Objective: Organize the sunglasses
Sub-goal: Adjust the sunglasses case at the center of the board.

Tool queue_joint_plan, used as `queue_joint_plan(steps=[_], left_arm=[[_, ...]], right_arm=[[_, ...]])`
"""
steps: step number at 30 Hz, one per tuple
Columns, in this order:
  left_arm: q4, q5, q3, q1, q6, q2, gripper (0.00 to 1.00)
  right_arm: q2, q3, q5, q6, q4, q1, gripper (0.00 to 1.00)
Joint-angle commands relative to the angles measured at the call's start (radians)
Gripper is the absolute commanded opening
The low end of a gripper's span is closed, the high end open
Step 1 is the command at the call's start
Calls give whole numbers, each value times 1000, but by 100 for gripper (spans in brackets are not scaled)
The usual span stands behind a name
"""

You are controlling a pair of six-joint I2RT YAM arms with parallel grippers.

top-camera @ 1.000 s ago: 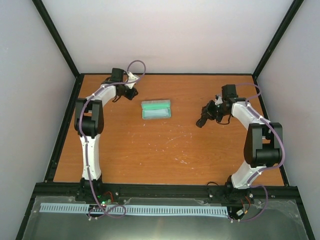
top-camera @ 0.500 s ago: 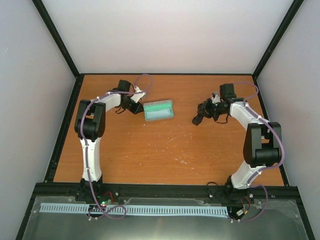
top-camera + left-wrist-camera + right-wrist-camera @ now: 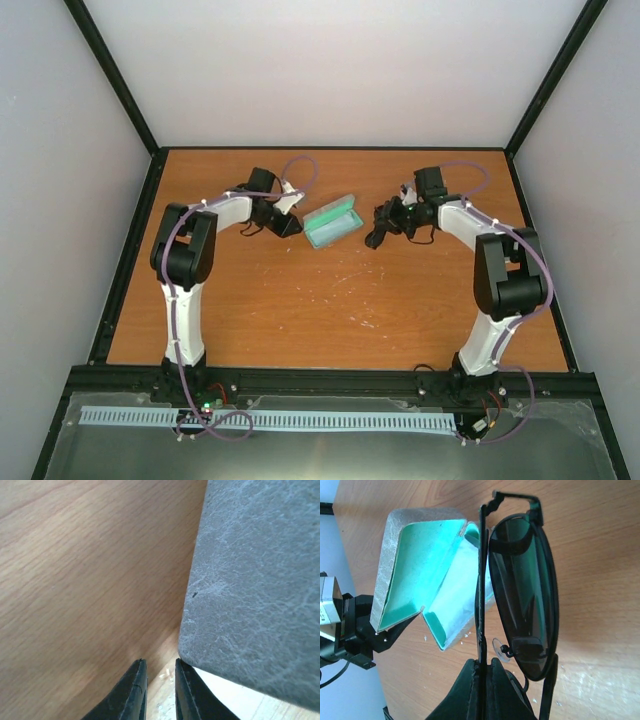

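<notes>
The sunglasses (image 3: 520, 580) hang above the desk (image 3: 300, 300) near its middle, pinched tight by the frame in our right gripper (image 3: 484, 664). The open case (image 3: 415, 565) lies just to their left, long side at a slant to theirs. Our left gripper (image 3: 159, 662) is at its corner; we cannot tell if it grips.

Open case (image 3: 332, 222) between left gripper (image 3: 291, 227) and right gripper (image 3: 375, 238), near tabletop (image 3: 330, 310) free

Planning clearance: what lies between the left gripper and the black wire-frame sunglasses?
The open grey case with green lining, between left gripper and sunglasses; the top view shows it.
</notes>
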State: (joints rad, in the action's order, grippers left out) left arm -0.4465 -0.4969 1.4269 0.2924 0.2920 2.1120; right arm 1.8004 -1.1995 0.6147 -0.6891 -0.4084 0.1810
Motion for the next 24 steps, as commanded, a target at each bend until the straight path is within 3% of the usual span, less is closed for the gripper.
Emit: queue_joint_plan(steps=[1, 13, 19, 24], left_arm=[[48, -42, 2, 20, -64, -42, 19], [97, -55, 20, 106, -129, -22, 19], [76, -38, 8, 143, -134, -40, 19], [61, 29, -110, 89, -33, -140, 1]], right_arm=[[37, -39, -9, -40, 79, 36, 3], [105, -90, -87, -118, 151, 93, 3], [60, -61, -156, -122, 148, 97, 3], [29, -47, -171, -108, 134, 96, 3]])
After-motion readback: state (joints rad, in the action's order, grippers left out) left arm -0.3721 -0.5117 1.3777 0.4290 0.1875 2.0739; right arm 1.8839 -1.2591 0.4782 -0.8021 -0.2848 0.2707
